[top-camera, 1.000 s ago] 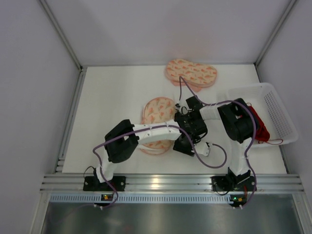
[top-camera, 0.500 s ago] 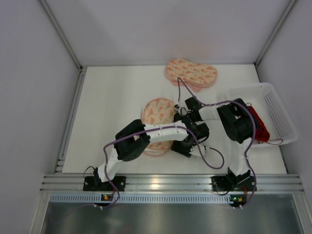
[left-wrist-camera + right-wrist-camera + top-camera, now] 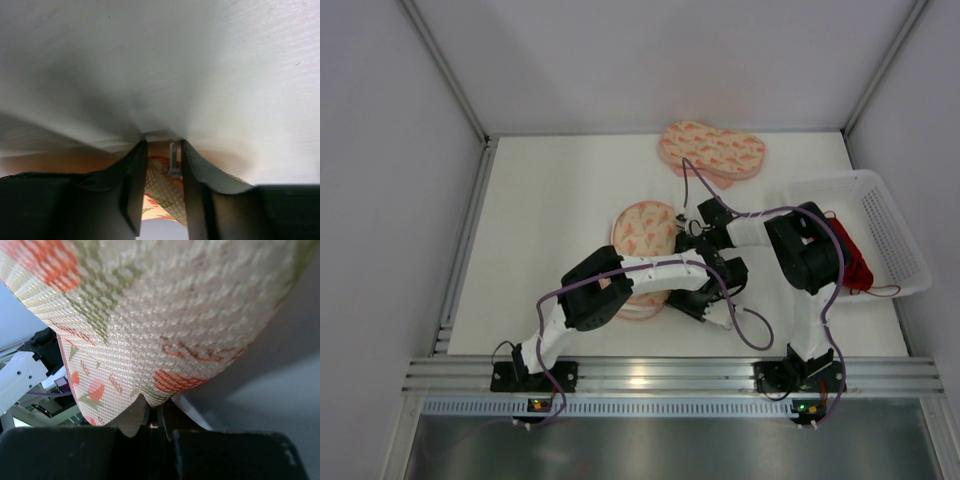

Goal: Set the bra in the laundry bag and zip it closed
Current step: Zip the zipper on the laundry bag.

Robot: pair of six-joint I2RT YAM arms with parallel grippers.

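The laundry bag [image 3: 642, 230], a peach pouch with orange-red print, lies mid-table, partly under my left arm. My right gripper [image 3: 684, 240] is shut on the bag's right edge; in the right wrist view its jaws [image 3: 156, 412] pinch the mesh fabric [image 3: 150, 330]. My left gripper [image 3: 693, 303] sits at the bag's near right edge, pressed low to the table. Its narrow jaws [image 3: 164, 147] are closing on the metal zipper pull [image 3: 173, 161] and a strip of the bag [image 3: 160, 192]. The red bra [image 3: 851, 262] lies in the white basket [image 3: 890, 215], with no gripper at it.
A twin patterned pouch [image 3: 713, 150] lies at the back of the table. The basket stands at the right edge, beside my right arm. White walls enclose the table on three sides. Purple cables loop around both arms.
My left arm's elbow has swung right. Its gripper has slid a little left along the bag's near edge. The right gripper keeps its hold.
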